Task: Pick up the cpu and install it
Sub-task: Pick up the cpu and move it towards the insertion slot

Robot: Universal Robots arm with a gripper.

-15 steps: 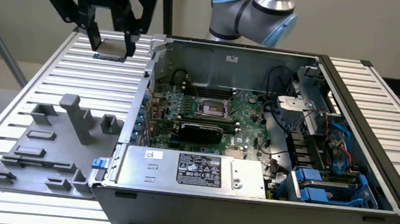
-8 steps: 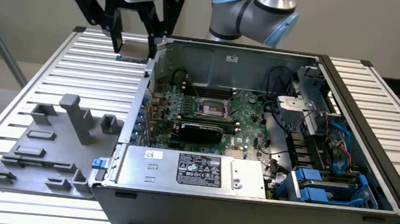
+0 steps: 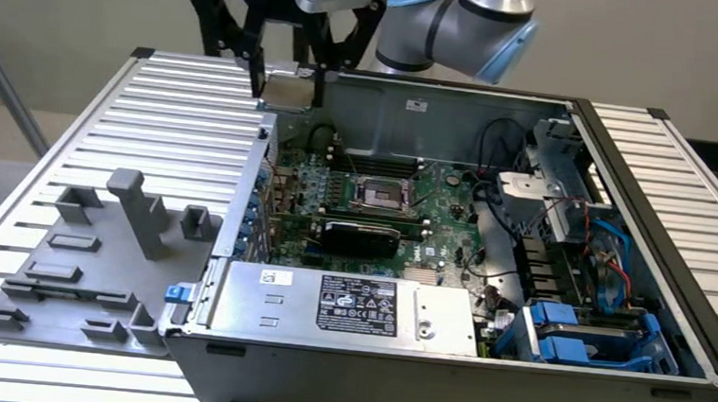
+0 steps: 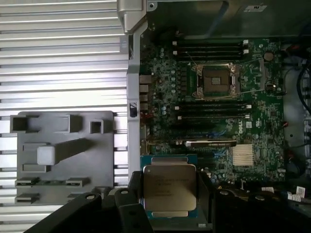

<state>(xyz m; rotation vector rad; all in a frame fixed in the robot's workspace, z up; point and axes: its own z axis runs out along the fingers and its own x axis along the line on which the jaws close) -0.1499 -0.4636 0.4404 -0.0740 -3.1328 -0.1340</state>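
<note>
The tool [image 3: 288, 84] hangs in the air over the far rim of an open computer case [image 3: 447, 397]. Its two black fingers [image 4: 127, 196] are set fairly wide apart and clamp the cpu [image 4: 169, 190] by two opposite edges. The cpu sits level between the fingers with its dull silver top and printed lettering facing the wrist camera, clear of everything beneath it.

Below the tool, well apart from it, the green motherboard [image 3: 442, 190] lies flat on the case floor. On it is the processor socket [image 4: 215, 80], a dark square in a metal frame with its retaining lever swung out, and nothing is seated in it. The cpu is not over the socket but off to one side, nearer the case wall.

Further below the tool, at the case's near end in the exterior view, sits a grey power supply [image 3: 345, 304] with a black label. Outside the case, on the ribbed metal desk [image 3: 176, 103] to the exterior view's left of the tool, lies a grey moulded fixture [image 3: 89, 267] with several slots and an upright post.
</note>
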